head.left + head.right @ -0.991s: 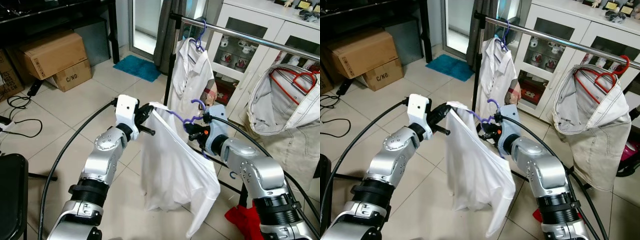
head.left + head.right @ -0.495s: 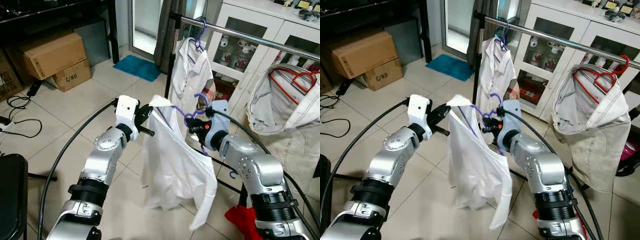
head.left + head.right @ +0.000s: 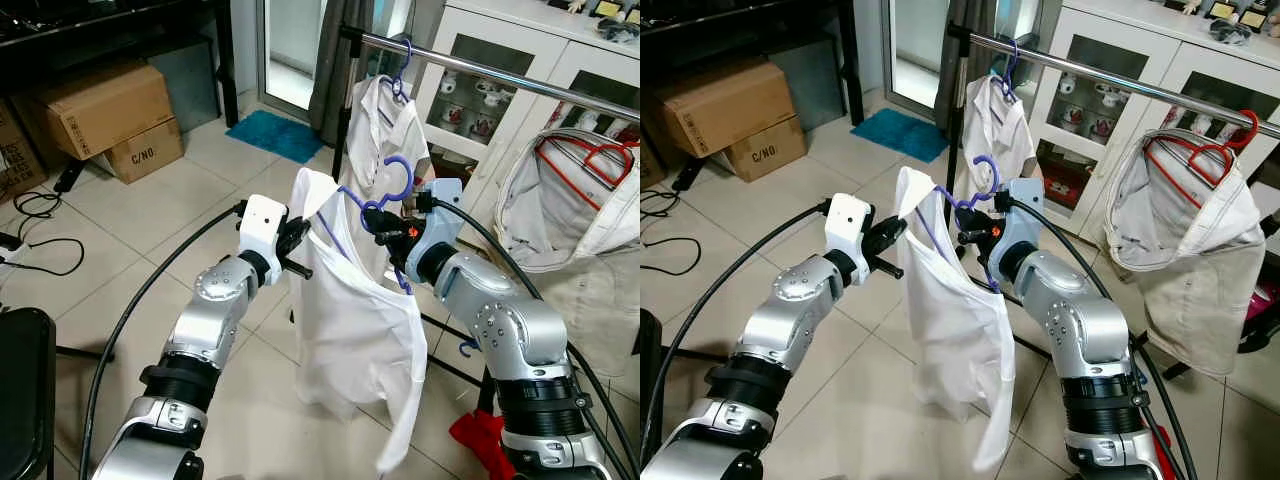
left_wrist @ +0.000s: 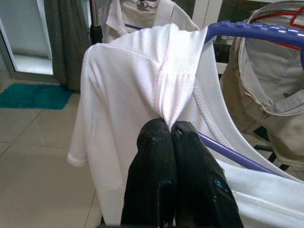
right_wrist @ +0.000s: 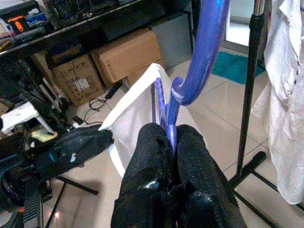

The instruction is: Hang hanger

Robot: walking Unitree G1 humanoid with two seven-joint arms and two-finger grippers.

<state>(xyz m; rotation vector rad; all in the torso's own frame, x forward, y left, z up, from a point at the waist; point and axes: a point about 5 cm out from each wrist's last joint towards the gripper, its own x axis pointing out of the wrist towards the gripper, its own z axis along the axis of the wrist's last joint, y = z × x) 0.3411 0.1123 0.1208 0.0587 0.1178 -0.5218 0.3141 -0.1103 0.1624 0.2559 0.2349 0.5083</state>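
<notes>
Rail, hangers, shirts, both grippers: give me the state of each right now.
Rail: two garments hung on it.
Purple hanger: off the rail, carrying the white shirt.
Right gripper: shut on the purple hanger's neck.
Left gripper: shut on the white shirt's shoulder.
Hung shirt: on the rail.
Red hanger: on the rail, inside a beige garment.

Two silver, ribbed-jointed arms are seen, each fitted with a white or pale blue wrist housing, trailed by a thick black cable, and ended by the left gripper (image 3: pixel 297 243) and right gripper (image 3: pixel 382 229) with black textured fingers (image 5: pixel 153 156).
</notes>
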